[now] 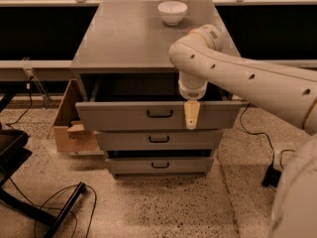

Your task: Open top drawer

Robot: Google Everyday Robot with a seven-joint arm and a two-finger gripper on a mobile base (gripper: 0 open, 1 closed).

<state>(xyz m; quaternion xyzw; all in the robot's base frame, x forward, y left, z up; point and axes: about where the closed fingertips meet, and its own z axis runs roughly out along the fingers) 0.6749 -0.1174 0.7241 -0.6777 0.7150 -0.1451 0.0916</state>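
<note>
The top drawer [124,116] of the grey cabinet is pulled out, its wide front carrying a small black bar handle [159,114] and its dark interior [138,89] showing behind. My gripper [191,116] hangs from the white arm in front of the drawer's front, just right of the handle and apart from it, pale fingers pointing down. Two narrower drawers [158,139] sit below; the lowest [159,165] stands slightly out.
A white bowl [172,12] stands at the back of the cabinet top [124,38]. A cardboard box [69,128] sits on the floor left of the cabinet. Black cables and a dark stand [54,202] lie at lower left; a cable and plug [271,175] lie at right.
</note>
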